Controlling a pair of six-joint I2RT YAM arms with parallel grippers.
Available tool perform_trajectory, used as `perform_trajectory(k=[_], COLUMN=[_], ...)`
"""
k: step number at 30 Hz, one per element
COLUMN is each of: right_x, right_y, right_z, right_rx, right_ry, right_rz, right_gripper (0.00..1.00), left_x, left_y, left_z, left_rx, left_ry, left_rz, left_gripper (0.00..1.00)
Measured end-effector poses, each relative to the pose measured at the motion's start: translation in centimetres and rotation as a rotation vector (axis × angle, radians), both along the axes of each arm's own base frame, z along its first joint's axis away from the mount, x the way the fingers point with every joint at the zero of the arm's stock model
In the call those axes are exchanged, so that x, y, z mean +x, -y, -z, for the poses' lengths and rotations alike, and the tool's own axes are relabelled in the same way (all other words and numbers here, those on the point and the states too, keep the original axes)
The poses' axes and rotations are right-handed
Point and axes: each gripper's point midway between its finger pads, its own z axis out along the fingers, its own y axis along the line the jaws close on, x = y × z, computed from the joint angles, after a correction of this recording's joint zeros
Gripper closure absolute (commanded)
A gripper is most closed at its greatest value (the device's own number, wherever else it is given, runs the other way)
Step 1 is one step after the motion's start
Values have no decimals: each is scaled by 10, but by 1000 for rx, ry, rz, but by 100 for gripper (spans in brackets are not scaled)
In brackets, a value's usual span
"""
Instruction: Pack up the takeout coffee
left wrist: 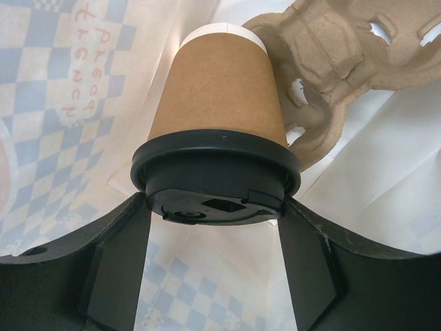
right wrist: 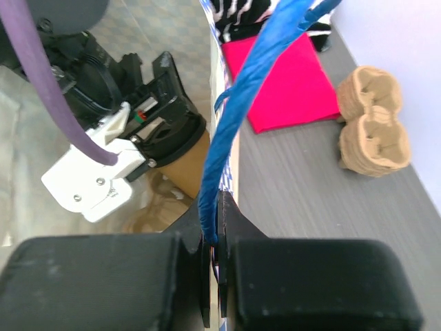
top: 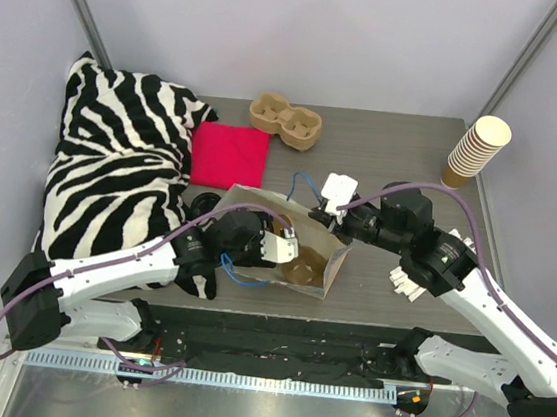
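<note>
Status: roughly two thirds through, by my read. My left gripper (left wrist: 215, 210) sits inside the mouth of the white paper bag (top: 334, 265) with the pale blue check print, which stands upright mid-table. Its fingers clamp either side of the takeout coffee (left wrist: 217, 103), a small tan paper cup with a round black plastic lid, gripped at the lid. The cup is inside the bag, base pointing inward, just beside the brown moulded-pulp cup carrier (left wrist: 344, 62) that's also in there. I can't tell from the wrist view whether the base touches the carrier or sits in a well; probably not seated. My right gripper (right wrist: 215, 256) is pressed shut on the bag's rim at the blue cord handle (right wrist: 241, 103), holding the mouth up. Left to do, I'd say: set the cup in the carrier, let go, back the left arm out, then release the bag. Nothing spilled that I can see
</note>
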Motion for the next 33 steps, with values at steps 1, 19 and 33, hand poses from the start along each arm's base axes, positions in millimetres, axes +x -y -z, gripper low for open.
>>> perform_trajectory(k=[1,19,33], right_x=[1,0,8], right_y=[0,3,5], right_z=[-1,-7,-19], right_rx=[2,-29,-64], right_ry=[17,193,372], right_rz=[3,-1,3], right_gripper=[99,99,99], left_x=[0,-3,-16], left_y=[0,-8,-14], left_z=[-1,-8,-13], left_rx=[1,-3,33], left_ry=[4,-5,-74], left_rz=[-1,-30,1], left_gripper=[100,100,100])
